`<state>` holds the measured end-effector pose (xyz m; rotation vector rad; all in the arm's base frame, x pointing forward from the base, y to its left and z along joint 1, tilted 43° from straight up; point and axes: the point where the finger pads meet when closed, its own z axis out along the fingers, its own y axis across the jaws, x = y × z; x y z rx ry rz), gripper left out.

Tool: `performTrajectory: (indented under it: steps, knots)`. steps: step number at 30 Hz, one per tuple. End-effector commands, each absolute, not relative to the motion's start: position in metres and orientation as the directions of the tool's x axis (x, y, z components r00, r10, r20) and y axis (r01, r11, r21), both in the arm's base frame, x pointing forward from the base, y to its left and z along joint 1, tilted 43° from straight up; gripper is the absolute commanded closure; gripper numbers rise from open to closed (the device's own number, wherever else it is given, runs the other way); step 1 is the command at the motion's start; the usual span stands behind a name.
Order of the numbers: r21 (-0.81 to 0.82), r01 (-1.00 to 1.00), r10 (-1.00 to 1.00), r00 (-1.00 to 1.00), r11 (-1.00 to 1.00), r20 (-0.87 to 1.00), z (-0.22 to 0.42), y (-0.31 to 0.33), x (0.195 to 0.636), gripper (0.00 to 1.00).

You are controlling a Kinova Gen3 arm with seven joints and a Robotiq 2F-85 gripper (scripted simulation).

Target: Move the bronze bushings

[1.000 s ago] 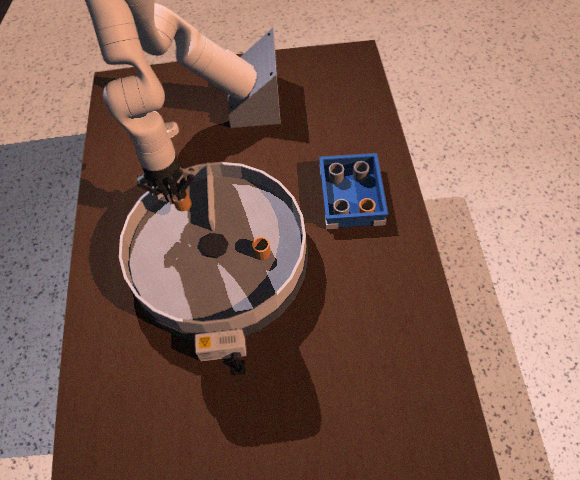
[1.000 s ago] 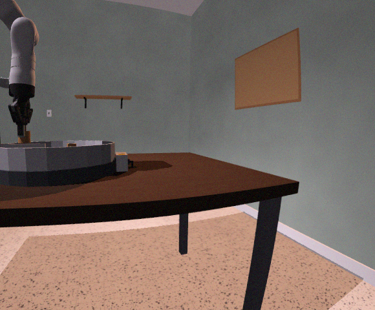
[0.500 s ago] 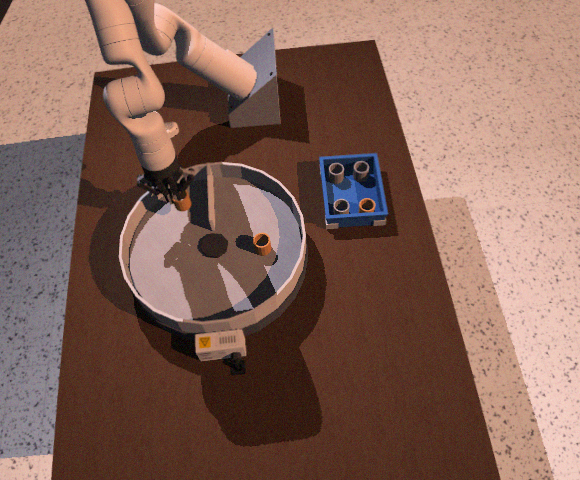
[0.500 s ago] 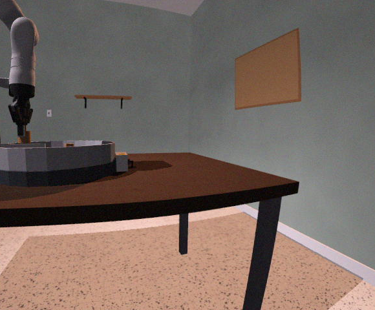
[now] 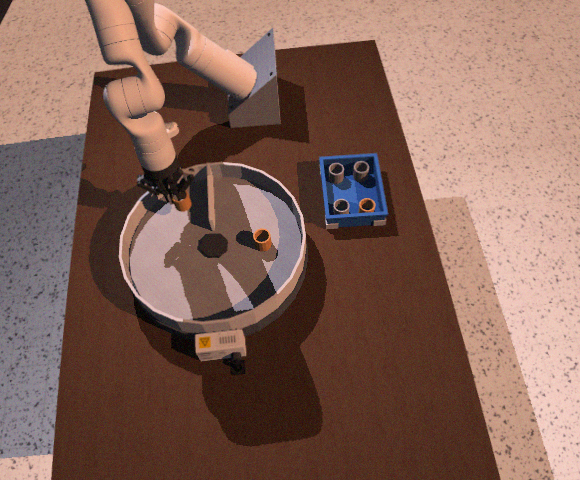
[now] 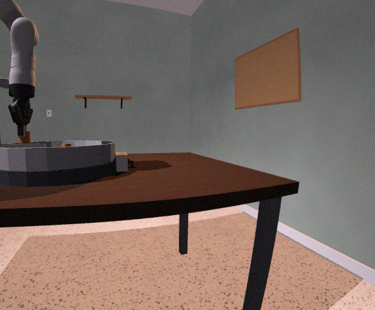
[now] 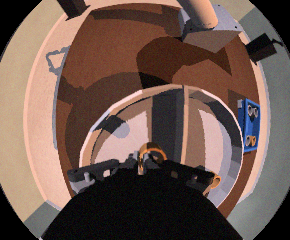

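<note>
My gripper (image 5: pixel 177 195) (image 6: pixel 21 130) (image 7: pixel 140 156) is shut on a bronze bushing (image 5: pixel 182 201) (image 6: pixel 24 138) (image 7: pixel 151 154) and holds it upright by its wall, low over the far left part of the turntable's disc (image 5: pixel 156 242), just inside the rim. A second bronze bushing (image 5: pixel 260 237) (image 6: pixel 66 144) stands upright on the disc, right of the dark hub (image 5: pixel 212 244). The blue crate (image 5: pixel 353 155) (image 7: pixel 249 123) holds one bronze bushing (image 5: pixel 367 205) at its front right and three steel bushings, one of them at the back left (image 5: pixel 336 172).
The turntable has a raised rim (image 5: pixel 300 242) (image 6: pixel 47 156) and an upright divider (image 5: pixel 210 193) on the disc. A small control box (image 5: pixel 219 344) (image 6: pixel 121 161) sits at its front. The arm's grey wedge base (image 5: pixel 259 87) stands at the back of the brown table (image 5: pixel 383 335).
</note>
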<state>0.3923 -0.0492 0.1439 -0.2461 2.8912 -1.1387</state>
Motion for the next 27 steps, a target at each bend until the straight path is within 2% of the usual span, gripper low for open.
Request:
performTrajectory:
  steps: [1,27]
  knots:
    - [-0.680,-0.138,-0.156,-0.987,0.721,0.035,0.143,-0.050,0.393,1.00]
    - [-0.680,-0.138,-0.156,-0.987,0.721,0.035,0.119,-0.072,0.395,1.00]
